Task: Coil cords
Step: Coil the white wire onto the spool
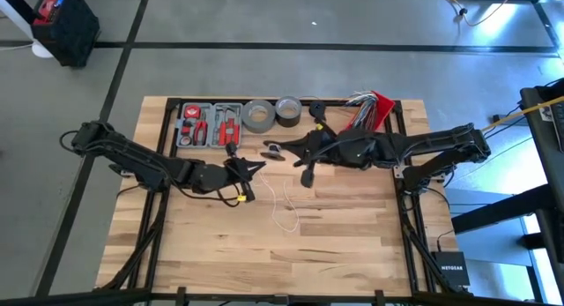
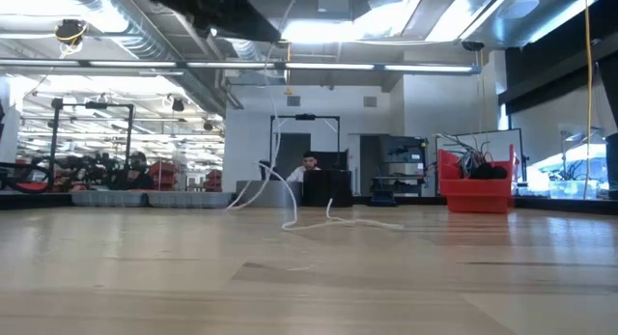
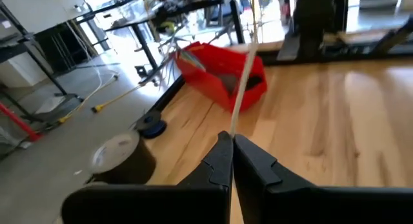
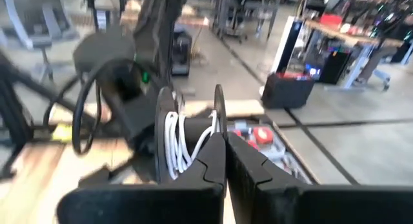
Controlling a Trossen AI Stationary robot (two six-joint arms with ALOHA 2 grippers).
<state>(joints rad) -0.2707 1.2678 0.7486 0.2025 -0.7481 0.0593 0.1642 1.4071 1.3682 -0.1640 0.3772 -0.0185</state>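
Note:
The thin white cable lies partly in loose loops on the table point(image 1: 286, 203) and rises from there in the low view point(image 2: 275, 132). Some of its turns are wound on a small black two-disc spool point(image 4: 187, 137), which is held up over the table's far middle point(image 1: 273, 150). My right gripper point(image 4: 222, 139) is shut on this spool. My left gripper point(image 3: 231, 139) is shut on the cable just left of and nearer than the spool point(image 1: 257, 167). My left gripper pinches the white cable point(image 3: 236, 114) between its two fingertips, a single strand. The cable runs straight on from the tips, away from the fingers, and looks taut. My right gripper pinches the rim of one of the spool's black discs point(image 4: 219, 117) between its two fingers, coming level from the table's right side. The spool is clear of the table, with white turns point(image 4: 174, 143) between its discs.
Along the far edge are a grey tool case with red tools point(image 1: 210, 123), two grey tape rolls point(image 1: 258, 115) point(image 1: 288, 110) and a red bin of wires point(image 1: 374, 108). The near half of the wooden table point(image 1: 264, 253) is bare. A person sits in the room behind point(image 2: 309, 166).

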